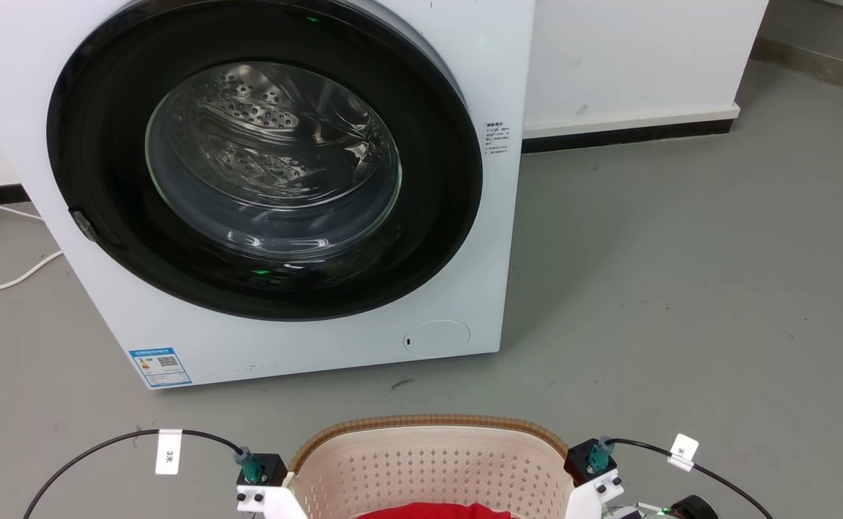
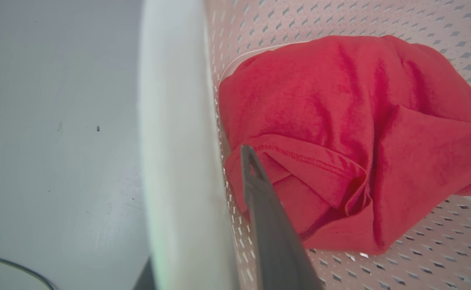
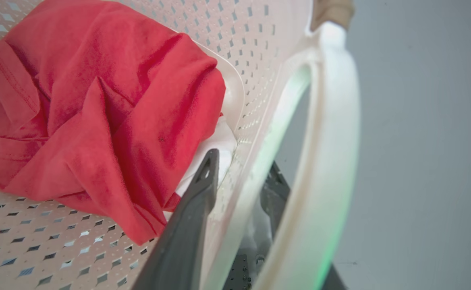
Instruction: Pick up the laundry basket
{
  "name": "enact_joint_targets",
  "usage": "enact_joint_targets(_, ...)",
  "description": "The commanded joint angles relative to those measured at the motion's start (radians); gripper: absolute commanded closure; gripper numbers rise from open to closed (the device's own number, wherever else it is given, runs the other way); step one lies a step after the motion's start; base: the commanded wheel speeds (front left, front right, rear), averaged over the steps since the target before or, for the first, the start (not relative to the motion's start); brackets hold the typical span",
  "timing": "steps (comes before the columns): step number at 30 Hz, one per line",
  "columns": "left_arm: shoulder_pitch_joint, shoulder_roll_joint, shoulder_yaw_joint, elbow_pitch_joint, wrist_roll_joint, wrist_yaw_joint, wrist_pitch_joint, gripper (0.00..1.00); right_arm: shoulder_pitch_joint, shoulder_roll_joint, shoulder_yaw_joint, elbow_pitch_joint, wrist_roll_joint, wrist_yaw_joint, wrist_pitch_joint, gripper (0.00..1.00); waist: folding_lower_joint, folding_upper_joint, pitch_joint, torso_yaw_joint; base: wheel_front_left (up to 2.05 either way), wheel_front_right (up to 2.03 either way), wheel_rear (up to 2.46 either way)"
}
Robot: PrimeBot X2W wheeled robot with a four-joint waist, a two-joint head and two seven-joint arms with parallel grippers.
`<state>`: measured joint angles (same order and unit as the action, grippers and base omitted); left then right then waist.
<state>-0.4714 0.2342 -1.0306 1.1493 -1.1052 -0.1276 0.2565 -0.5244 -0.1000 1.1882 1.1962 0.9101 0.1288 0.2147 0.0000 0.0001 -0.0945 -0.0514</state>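
The laundry basket (image 1: 428, 461) sits in front of the washing machine (image 1: 320, 339), apart from it, with a strip of grey floor (image 1: 681, 288) between the two. Its mouth faces up. Its long axis runs parallel to the machine's front, so one brown-rimmed long side faces the machine's round glass door (image 1: 270, 158) and the short ends point out toward either side of the machine. A crumpled red cloth (image 2: 340, 133) lies on the perforated bottom, with a bit of white fabric (image 3: 219, 141) peeking from under it.

The right tool (image 3: 242, 161) is clenched on the wall at the basket's right short end. One dark finger (image 3: 191, 225) lies inside against the perforated wall, and the other (image 3: 275, 193) stands outside it, in the opening of the white loop handle (image 3: 332, 121).

The left tool (image 2: 197, 209) straddles the opposite end. One finger (image 2: 267, 225) is inside beside the cloth, and only a dark sliver of the other shows beyond the blurred white handle (image 2: 171, 161). I cannot tell whether it is pressing. Black cables with white tags (image 1: 169, 450) arc away from both wrists, out to the left and right of the basket.
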Motion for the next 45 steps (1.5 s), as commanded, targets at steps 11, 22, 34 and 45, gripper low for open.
enact_joint_targets(11, -0.030, 0.026, -0.029, 0.011, -0.026, -0.004, -0.006, 1.00, -0.010, -0.031, 0.045, 0.015, 0.037, 0.004, -0.004, 1.00, 0.0000, -0.0001, 0.007, 0.001, 0.00, 0.00, 0.00)
enact_joint_targets(22, -0.037, 0.024, -0.053, 0.015, -0.054, -0.004, -0.013, 1.00, -0.022, -0.034, 0.069, 0.019, 0.063, 0.004, -0.009, 1.00, 0.0000, -0.0001, 0.014, 0.007, 0.00, 0.00, 0.00)
enact_joint_targets(34, -0.046, 0.029, -0.078, 0.016, -0.082, -0.004, -0.021, 1.00, -0.029, -0.033, 0.083, 0.022, 0.082, 0.004, -0.012, 1.00, 0.0000, -0.0001, 0.019, 0.009, 0.00, 0.00, 0.00)
enact_joint_targets(45, -0.057, 0.029, -0.097, 0.016, -0.104, -0.005, -0.025, 1.00, -0.041, -0.031, 0.089, 0.024, 0.094, 0.004, -0.015, 1.00, 0.0000, -0.0001, 0.029, 0.013, 0.00, 0.00, 0.00)
